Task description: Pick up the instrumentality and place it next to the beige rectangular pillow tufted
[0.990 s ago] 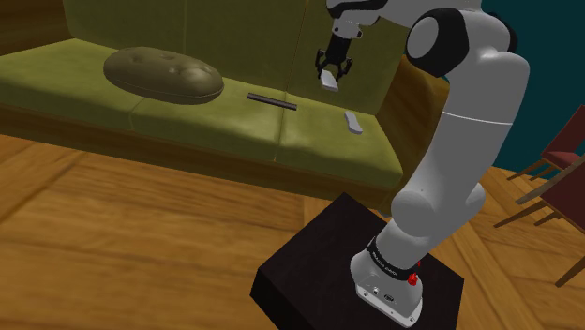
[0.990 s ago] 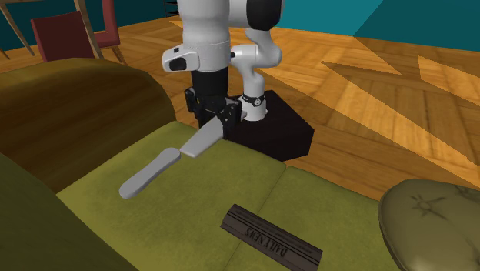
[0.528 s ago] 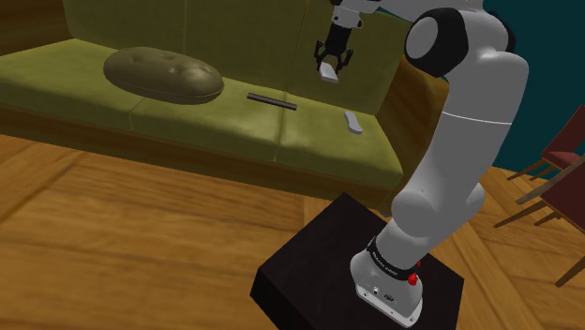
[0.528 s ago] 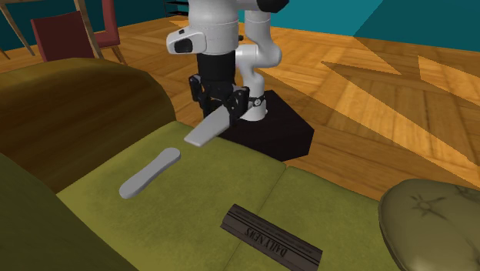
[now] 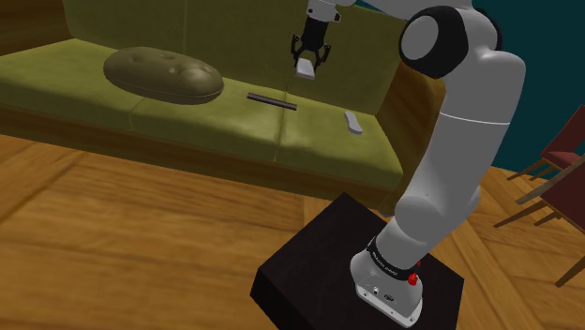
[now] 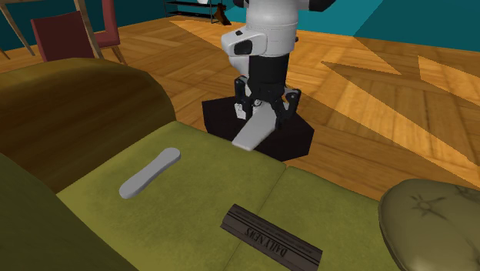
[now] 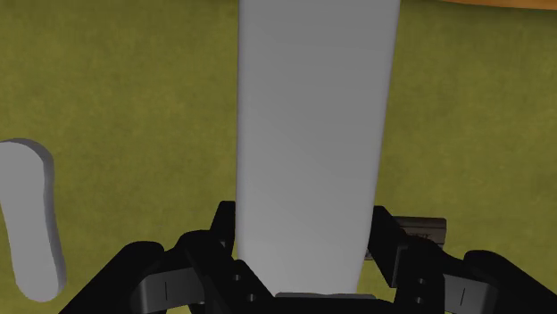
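Fingers (image 7: 220, 234) clasp grey slab (image 7: 312, 134), one of two

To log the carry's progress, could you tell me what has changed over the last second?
The pincer, shut on the flat grey slab, has carried it toward the shoulder view's left and slightly up, nearer the olive pillow. The second grey piece, the dark flat strip and the pillow lie on the sofa as before.

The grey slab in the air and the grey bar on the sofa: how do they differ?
The grey slab is clasped in the end effector, held clear of the sofa; the grey bar lies flat on its seat, untouched. The slab's sides are straight; the bar's ends are rounded. Both are plain grey, flat and long.
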`<state>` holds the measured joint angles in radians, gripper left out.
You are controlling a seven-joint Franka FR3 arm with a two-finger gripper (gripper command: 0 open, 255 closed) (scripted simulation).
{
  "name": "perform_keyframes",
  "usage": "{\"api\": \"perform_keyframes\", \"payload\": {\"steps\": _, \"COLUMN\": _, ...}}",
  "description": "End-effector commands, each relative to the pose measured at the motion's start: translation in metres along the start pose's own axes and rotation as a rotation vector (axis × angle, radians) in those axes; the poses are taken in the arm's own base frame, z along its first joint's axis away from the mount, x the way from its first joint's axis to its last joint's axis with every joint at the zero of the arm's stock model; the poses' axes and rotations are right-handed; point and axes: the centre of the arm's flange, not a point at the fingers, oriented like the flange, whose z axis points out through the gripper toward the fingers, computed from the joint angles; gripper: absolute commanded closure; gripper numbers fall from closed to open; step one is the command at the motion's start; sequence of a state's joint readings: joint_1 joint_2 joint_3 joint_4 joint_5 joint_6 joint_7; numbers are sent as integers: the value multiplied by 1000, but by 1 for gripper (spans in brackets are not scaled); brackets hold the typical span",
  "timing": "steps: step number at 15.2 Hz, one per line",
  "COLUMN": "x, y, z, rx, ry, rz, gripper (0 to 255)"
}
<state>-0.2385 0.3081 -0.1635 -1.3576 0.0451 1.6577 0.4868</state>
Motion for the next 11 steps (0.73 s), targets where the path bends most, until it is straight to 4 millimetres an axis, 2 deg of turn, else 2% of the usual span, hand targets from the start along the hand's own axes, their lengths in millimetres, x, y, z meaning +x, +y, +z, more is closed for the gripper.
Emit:
{"api": "perform_keyframes", "payload": {"steps": 1, "x": -12, "y": -24, "z": -1, "rx": 0, "ry": 0, "rz": 1, "gripper": 255}}
{"api": "perform_keyframes", "payload": {"steps": 11, "x": -65, "y": -144, "z": -2, "rx": 0, "ry": 0, "rz": 1, "gripper": 255}}
